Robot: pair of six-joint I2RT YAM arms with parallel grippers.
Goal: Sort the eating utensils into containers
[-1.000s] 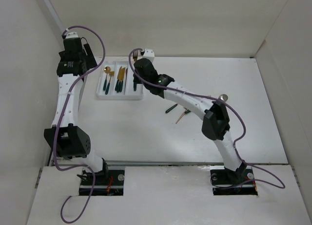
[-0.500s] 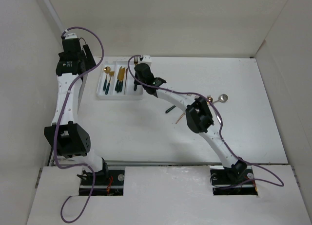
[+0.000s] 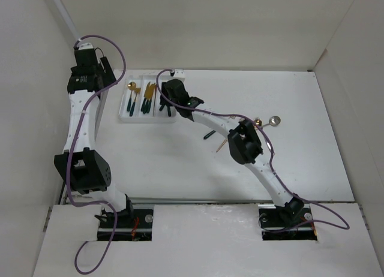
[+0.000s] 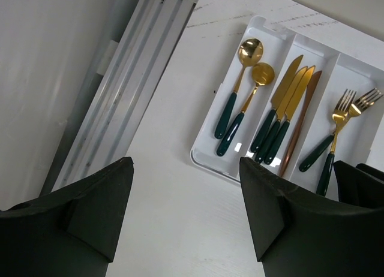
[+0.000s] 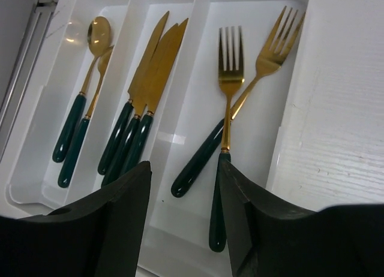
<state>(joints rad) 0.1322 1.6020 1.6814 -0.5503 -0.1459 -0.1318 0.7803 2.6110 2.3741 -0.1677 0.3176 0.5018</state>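
Note:
The white three-compartment tray sits at the back left. In the right wrist view the tray holds two gold spoons on the left, several knives in the middle and two crossed gold forks on the right. My right gripper is open and empty, low over the fork compartment, one green handle beside its right finger. In the top view the right gripper is over the tray's right side. My left gripper is open and empty, left of the tray.
Loose utensils lie mid-table under my right arm: a dark green handle, a copper piece, a gold fork and a silver spoon. A metal rail runs along the left wall. White walls enclose the table.
My right gripper has moved down and left onto the tray's right compartment. The gold fork seen at its tip a second ago is no longer in its jaws. The left arm barely moved.

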